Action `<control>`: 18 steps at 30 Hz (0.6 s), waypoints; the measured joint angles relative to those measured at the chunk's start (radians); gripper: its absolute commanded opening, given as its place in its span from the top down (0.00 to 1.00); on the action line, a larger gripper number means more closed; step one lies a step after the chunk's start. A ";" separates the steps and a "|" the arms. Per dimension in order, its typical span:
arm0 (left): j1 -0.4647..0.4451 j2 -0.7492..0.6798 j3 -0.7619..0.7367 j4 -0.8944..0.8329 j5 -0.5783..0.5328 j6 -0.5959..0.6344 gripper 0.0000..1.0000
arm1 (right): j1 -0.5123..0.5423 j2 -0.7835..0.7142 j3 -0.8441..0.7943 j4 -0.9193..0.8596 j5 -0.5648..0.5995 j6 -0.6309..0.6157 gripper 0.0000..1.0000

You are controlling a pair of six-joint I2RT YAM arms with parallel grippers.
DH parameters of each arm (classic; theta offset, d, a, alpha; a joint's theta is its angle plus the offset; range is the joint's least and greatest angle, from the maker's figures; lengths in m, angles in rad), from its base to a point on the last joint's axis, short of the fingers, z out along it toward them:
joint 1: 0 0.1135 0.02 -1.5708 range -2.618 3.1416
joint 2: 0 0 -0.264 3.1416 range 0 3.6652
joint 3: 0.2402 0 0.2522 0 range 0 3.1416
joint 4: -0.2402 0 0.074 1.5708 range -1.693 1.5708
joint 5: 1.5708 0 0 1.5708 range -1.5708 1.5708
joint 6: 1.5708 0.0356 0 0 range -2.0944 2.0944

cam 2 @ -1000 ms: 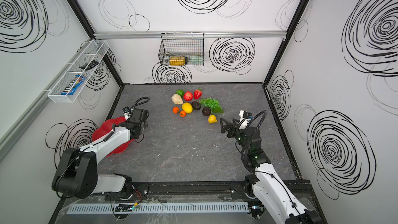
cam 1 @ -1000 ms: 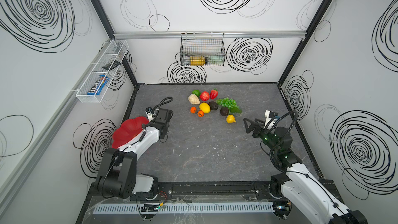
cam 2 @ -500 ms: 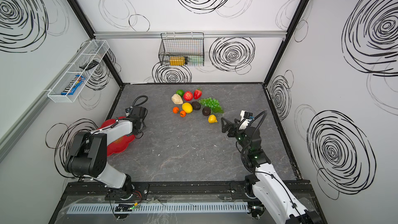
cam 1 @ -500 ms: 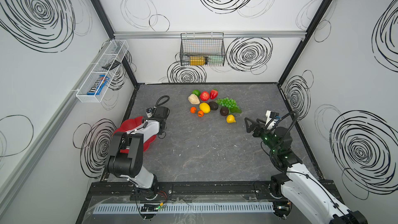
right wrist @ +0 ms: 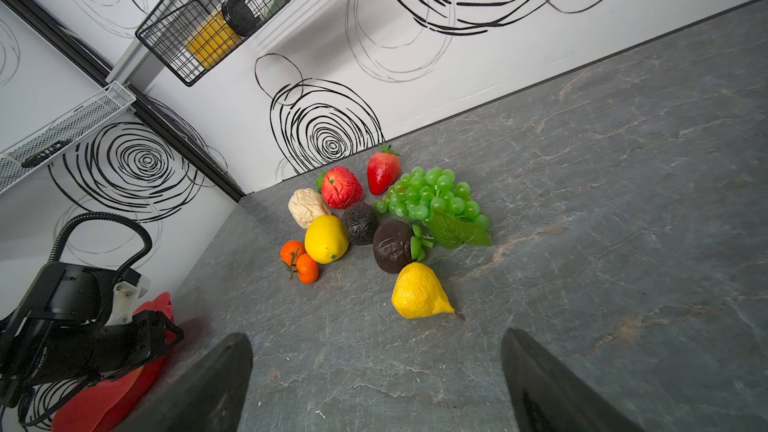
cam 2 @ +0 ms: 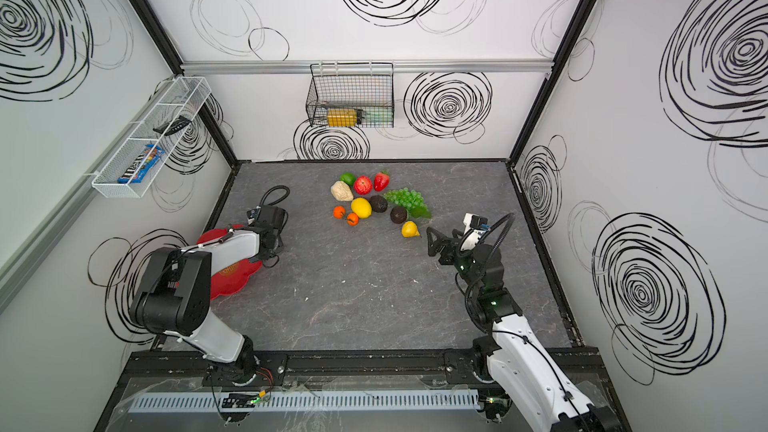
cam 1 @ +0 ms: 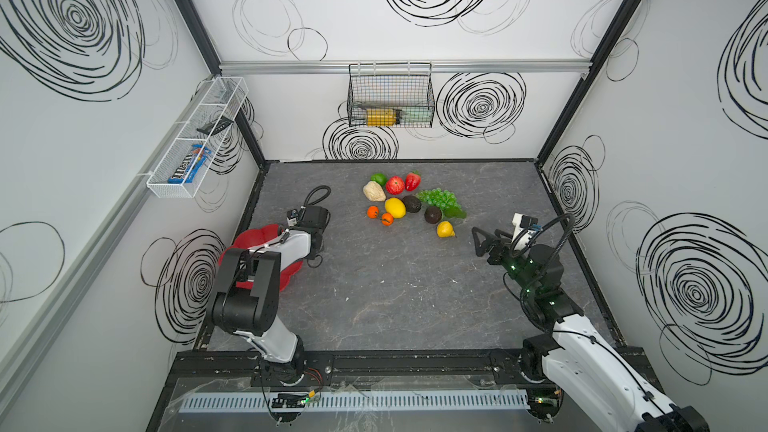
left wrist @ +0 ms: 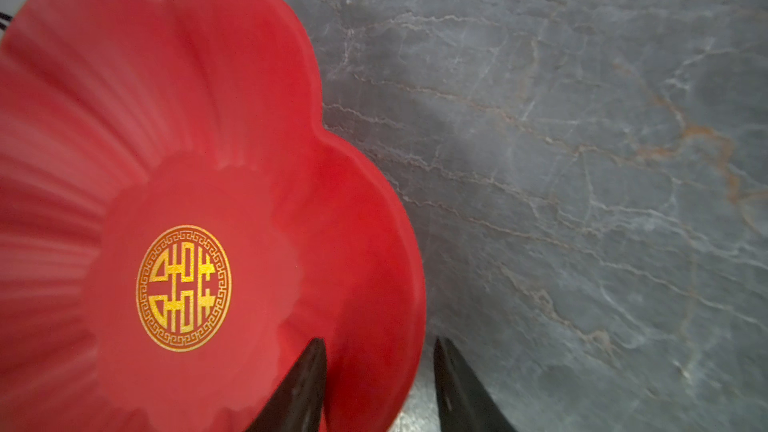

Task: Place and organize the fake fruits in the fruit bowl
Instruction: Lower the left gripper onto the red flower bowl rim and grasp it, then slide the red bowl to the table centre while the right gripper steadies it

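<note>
Straddling the rim of the fruit bowl (left wrist: 365,222), left jaws stand half-open; right jaws gape wide over open table (right wrist: 582,201).

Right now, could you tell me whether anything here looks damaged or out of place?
The apple looks dented and creased. The bowl sits empty, far from the fruit, with the left hand astride its rim.

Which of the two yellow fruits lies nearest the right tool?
The pointed yellow fruit at the pile's edge, in front of the right tool; the rounder yellow fruit lies farther off beside the small oranges.
</note>
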 measured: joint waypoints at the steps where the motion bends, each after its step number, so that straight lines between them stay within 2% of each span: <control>1: -0.010 0.000 0.000 0.000 0.000 0.000 0.61 | 0.000 0.000 0.000 0.000 0.000 0.000 0.03; 8: -0.083 0.000 0.000 -0.004 -0.010 0.006 0.72 | 0.000 0.000 0.000 0.000 0.003 -0.004 0.03; 11: -0.124 -0.005 0.000 -0.007 -0.013 0.008 0.73 | 0.000 0.000 0.001 -0.002 0.007 -0.003 0.03; 18: -0.284 -0.047 0.000 -0.028 0.005 0.007 0.76 | 0.000 0.001 0.018 -0.042 0.030 -0.003 0.03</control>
